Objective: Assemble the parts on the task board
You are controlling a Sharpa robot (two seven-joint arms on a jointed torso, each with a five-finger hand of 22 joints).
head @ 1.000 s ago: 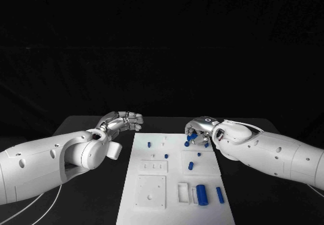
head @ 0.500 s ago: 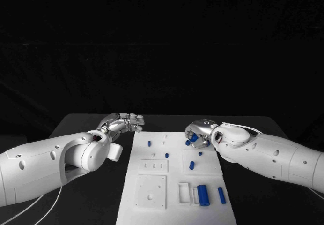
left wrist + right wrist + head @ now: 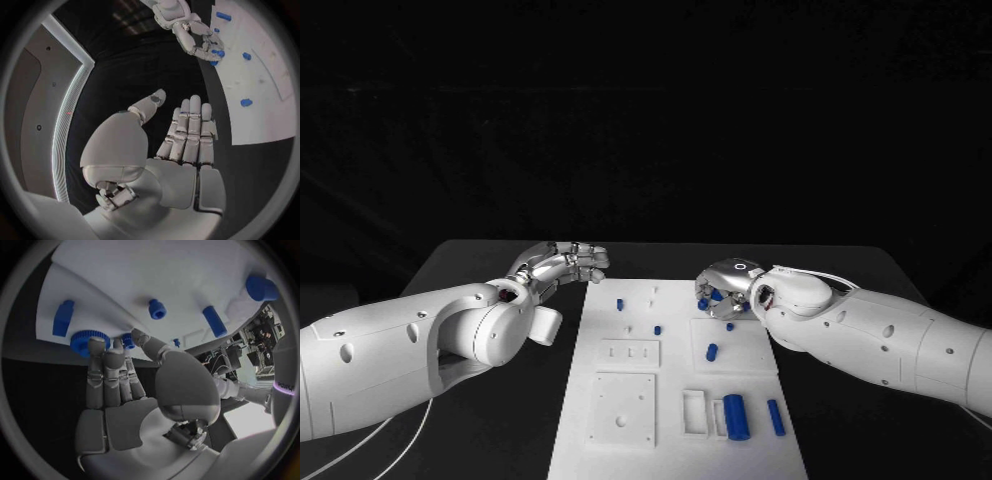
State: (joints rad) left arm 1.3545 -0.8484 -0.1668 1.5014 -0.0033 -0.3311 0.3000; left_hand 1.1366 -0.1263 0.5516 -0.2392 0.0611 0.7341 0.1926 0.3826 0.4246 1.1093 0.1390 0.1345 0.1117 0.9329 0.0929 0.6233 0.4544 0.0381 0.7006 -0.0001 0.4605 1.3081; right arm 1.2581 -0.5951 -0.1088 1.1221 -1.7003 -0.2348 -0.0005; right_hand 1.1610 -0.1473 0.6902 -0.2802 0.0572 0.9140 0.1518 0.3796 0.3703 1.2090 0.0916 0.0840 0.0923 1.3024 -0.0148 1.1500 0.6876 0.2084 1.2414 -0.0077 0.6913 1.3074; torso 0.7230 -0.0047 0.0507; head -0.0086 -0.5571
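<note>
White board [image 3: 625, 400], long and flat, running from frame centre to the bottom edge. Blue parts on it: large cylinder [image 3: 731, 410] and slim bar [image 3: 775, 416] at lower right, short peg [image 3: 710, 351] mid-board, small pegs [image 3: 619, 307] upper left.

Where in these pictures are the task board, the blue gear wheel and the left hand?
task board [image 3: 626, 455], head view, on its bare near-left corner.
blue gear wheel [image 3: 81, 341], right wrist view, on its toothed rim.
left hand [image 3: 186, 135], left wrist view, on the straight fingers.
</note>
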